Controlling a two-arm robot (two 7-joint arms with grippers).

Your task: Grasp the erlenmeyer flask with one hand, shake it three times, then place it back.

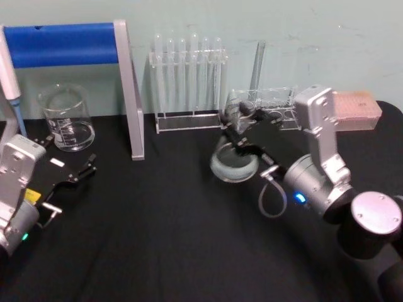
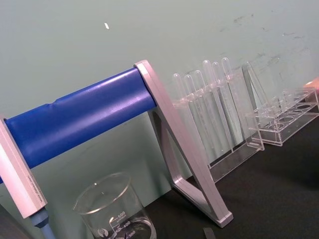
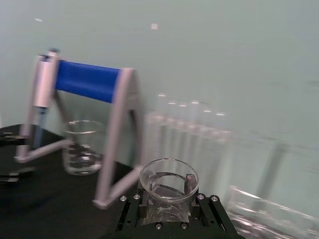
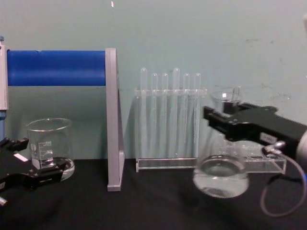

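The erlenmeyer flask (image 1: 234,165) is clear glass with a wide base and a little liquid. It hangs slightly tilted just above the black table, right of centre. My right gripper (image 1: 242,135) is shut on its neck. From the chest, the black fingers (image 4: 225,122) clamp just below the flared rim, with the flask (image 4: 220,177) base underneath. The right wrist view looks down on the flask (image 3: 168,181) mouth between the pads (image 3: 204,209). My left gripper (image 1: 72,185) rests open at the table's left, also visible low in the chest view as the left gripper (image 4: 36,179).
A glass beaker (image 1: 66,119) stands at the back left under a blue-barred stand (image 1: 69,44). A test tube rack (image 1: 189,82) stands along the back wall. Right behind the flask are a clear rack (image 1: 271,100) and a pink tip box (image 1: 356,110).
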